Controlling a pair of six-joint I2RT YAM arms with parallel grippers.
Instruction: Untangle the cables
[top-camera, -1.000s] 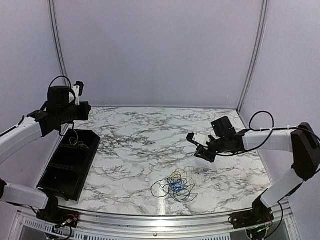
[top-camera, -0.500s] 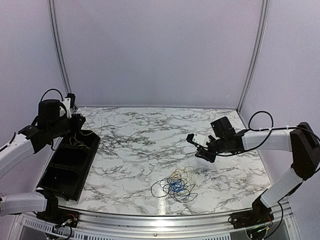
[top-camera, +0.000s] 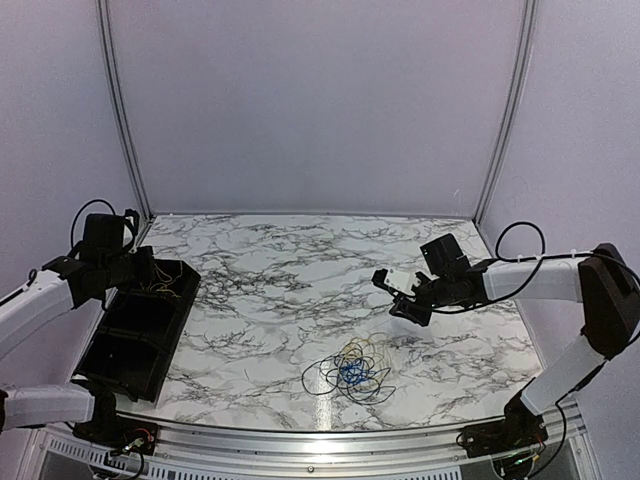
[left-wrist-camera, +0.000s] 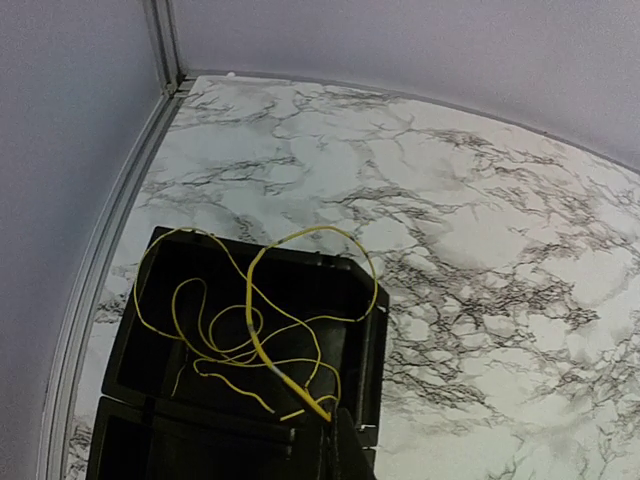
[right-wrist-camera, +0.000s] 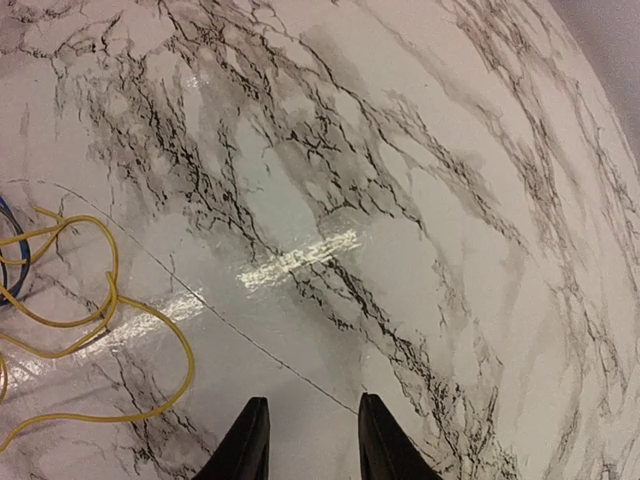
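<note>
Left wrist: L pincer (left-wrist-camera: 335, 442) pinches yellow cable (left-wrist-camera: 255, 335), loops in black tray (left-wrist-camera: 345, 290).

Lab booth: plain walls (top-camera: 320, 100), marble tabletop (top-camera: 300, 270)

Marble table (top-camera: 290, 270) holds cables (top-camera: 350, 372) — and black tray (top-camera: 180, 315).

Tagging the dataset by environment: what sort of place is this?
Most likely a lab robot cell, not a home: plain pale wall panels in a metal frame box in a marble-patterned tabletop, with the left arm and right arm bolted at its near edge.
</note>
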